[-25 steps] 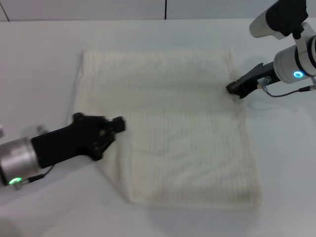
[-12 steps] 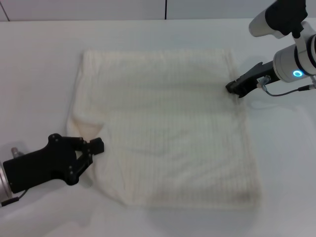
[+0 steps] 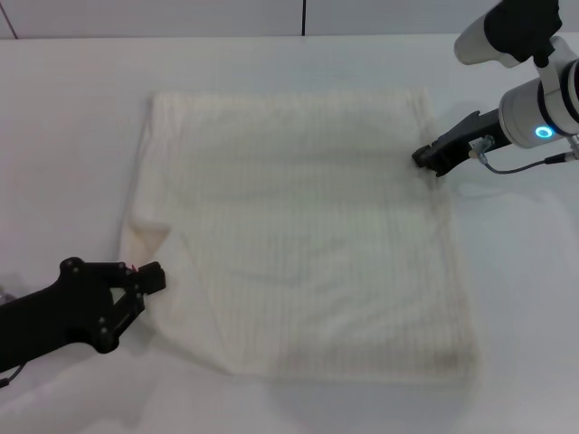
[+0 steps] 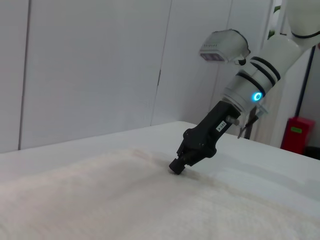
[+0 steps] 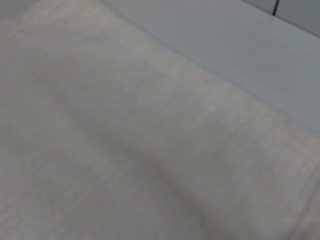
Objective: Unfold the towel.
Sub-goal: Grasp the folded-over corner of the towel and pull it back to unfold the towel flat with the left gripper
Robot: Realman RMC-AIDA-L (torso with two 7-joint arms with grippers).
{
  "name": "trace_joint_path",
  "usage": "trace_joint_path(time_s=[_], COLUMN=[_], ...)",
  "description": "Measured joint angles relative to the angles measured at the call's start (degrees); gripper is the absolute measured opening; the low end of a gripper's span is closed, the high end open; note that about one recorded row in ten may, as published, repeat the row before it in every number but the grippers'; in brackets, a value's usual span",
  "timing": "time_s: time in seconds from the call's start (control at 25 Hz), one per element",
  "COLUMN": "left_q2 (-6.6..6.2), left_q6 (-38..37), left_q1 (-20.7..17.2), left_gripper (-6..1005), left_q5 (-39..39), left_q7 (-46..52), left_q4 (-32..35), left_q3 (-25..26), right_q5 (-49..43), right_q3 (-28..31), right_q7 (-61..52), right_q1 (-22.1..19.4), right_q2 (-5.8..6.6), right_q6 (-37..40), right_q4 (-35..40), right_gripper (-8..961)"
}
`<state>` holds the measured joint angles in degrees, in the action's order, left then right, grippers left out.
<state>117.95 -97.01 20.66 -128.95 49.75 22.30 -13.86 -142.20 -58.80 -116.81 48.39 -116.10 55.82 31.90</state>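
The cream-white towel (image 3: 308,235) lies spread on the white table (image 3: 72,136), with a small folded flap at its near left edge. My left gripper (image 3: 152,277) is low at that edge, shut on the towel's border. My right gripper (image 3: 422,160) rests with its tip on the towel just inside the far right edge, fingers together. It also shows in the left wrist view (image 4: 176,166), pressing on the cloth (image 4: 125,200). The right wrist view is filled by the towel (image 5: 125,140).
The white table (image 5: 225,40) runs on all round the towel. A grey wall (image 4: 90,70) stands behind it, and a red object (image 4: 296,132) sits far off beyond the right arm.
My left gripper has drawn back toward the near left, from on top of the towel to its edge, and the towel's near left border has followed it outward. The right gripper has stayed put.
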Motion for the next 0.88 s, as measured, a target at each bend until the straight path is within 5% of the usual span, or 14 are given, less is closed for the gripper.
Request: trace_joint_path(time_s=[0.88], left_q2=[0.0], left_q6=[-2.98], left_q1=[-4.58], left_gripper=[40], left_q5=[2.84], left_q7=[-2.45], left_q4=[0.38], left_q3=[0.06], right_q5=[-1.4], right_q3=[0.0], right_q7=[-0.18], right_q1=[1.06], right_q2=[0.0], right_q6=[-1.22], right_q4=[-0.79], right_gripper=[-1])
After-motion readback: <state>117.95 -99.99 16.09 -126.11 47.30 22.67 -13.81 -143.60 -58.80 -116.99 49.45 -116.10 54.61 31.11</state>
